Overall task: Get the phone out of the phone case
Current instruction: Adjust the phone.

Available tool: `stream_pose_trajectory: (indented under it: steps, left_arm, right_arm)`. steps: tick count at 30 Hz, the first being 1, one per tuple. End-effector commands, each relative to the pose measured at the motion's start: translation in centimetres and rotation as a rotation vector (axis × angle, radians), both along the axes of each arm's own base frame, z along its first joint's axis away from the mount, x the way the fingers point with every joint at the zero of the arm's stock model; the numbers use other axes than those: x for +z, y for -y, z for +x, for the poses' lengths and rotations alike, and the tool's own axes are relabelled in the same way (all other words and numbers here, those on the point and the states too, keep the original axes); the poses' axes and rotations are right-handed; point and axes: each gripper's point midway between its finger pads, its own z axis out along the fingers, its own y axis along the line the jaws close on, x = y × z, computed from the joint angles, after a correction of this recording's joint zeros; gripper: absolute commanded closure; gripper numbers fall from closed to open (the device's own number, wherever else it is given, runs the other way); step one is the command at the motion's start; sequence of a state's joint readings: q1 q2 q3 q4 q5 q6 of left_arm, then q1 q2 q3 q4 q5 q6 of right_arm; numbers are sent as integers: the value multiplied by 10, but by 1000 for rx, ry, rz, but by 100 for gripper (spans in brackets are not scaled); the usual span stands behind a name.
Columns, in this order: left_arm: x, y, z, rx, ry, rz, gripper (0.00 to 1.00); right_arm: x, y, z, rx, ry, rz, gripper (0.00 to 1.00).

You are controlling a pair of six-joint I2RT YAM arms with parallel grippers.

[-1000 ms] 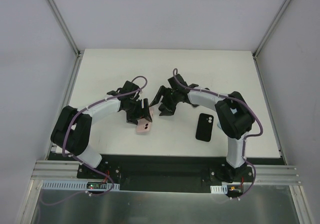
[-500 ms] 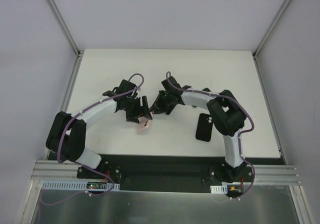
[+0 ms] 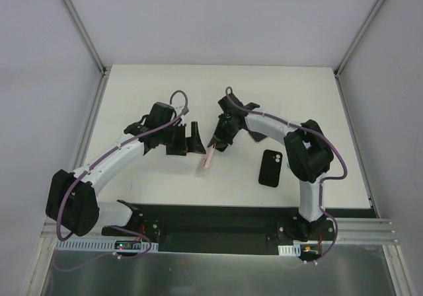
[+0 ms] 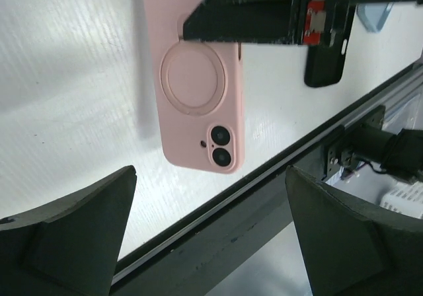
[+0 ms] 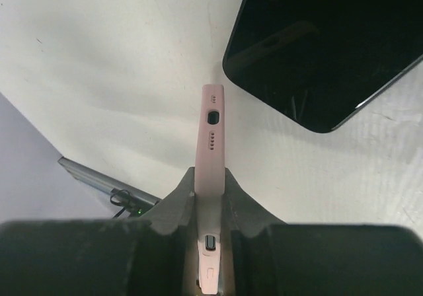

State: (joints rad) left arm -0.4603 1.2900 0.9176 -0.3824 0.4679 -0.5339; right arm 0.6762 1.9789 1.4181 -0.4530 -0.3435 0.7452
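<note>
My right gripper is shut on the pink phone case and holds it edge-on, tilted, just above the table. From the right wrist the case's thin edge sticks out between the fingers. From the left wrist I see its back, with a ring and two dark camera holes. Its front is hidden, so I cannot tell what is inside. A black phone lies flat on the table to the right, apart from the case. My left gripper stands open just left of the case, holding nothing.
The white table ends at a black front rail close below the case. Grey walls stand on three sides. From the right wrist the black phone lies just beyond the case's tip.
The left gripper let go of the pink case, opened wide and moved up. The right gripper shut on the case and held it on edge.
</note>
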Motion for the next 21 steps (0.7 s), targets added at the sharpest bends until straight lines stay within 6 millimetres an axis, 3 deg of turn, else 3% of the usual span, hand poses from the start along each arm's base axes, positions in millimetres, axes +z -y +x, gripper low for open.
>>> stream_pose_trajectory:
  steps: [1,3,12,16,21]
  left_arm:
    - [4,11,-10,-128,73,83,7]
    - [-7,18,-17,-172,101,191,8]
    - [-14,43,-17,-227,282,461,13]
    - [-21,31,-4,-186,380,663,17]
    - [-21,36,-5,-199,420,704,23]
  right_arm:
    - [47,12,2,24,66,-66,99]
    - [48,14,0,25,53,-77,99]
    - [47,15,-6,21,14,-86,98]
    - [51,18,-9,24,2,-108,99]
    - [56,30,-18,20,-41,-173,99]
